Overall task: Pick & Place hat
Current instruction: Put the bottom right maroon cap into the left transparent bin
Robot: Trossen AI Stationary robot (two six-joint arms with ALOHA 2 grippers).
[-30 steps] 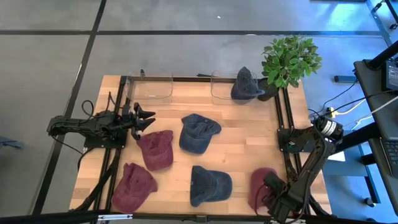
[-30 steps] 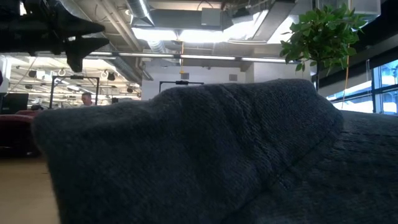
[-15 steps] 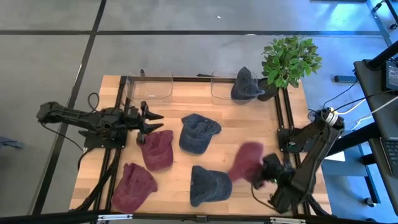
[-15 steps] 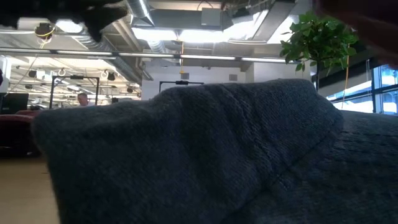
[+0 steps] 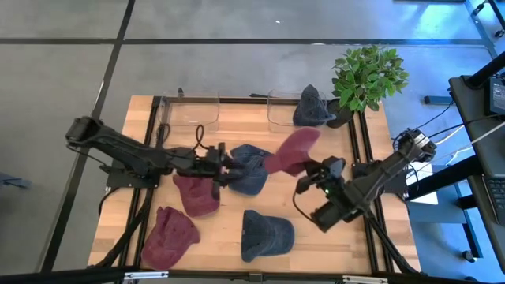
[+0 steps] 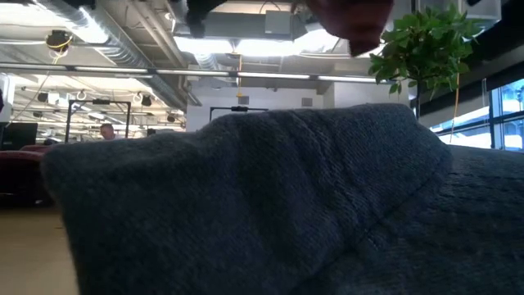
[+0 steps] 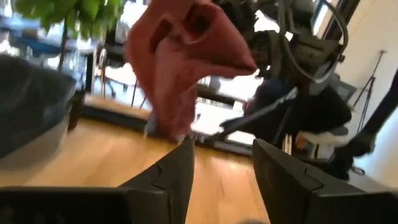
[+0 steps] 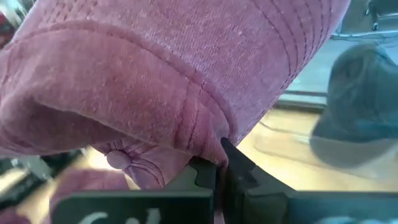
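My right gripper (image 5: 309, 178) is shut on a maroon cap (image 5: 290, 150) and holds it in the air over the middle of the table. The same cap shows in the left wrist view (image 7: 186, 56), the right wrist view (image 8: 174, 68) and the top of the low view (image 6: 352, 16). My left gripper (image 5: 226, 172) is open (image 7: 221, 165) at the left edge of a blue cap (image 5: 254, 167) that lies on the table. From there it faces the held cap. Another blue cap (image 6: 246, 205) fills the low view. My right gripper pinches an edge of the maroon cap beside a seam (image 8: 208, 146) between its two shut fingers (image 8: 239, 165). It comes from the table's right side. The cap is lifted clear of the table and stands out from the fingers toward the far left.
Two more maroon caps (image 5: 197, 191) (image 5: 170, 235) lie on the left half and a blue cap (image 5: 267, 234) lies near the front edge. A blue cap (image 5: 313, 106) sits on one of two clear bins (image 5: 195, 112) at the far edge. A plant (image 5: 367, 75) stands at the far right corner.
My right gripper has lifted the maroon cap off the near right corner. It has carried the cap up and toward the far left, to above the table's middle. My left arm has stretched toward the right, passing over a maroon cap to the middle blue cap.
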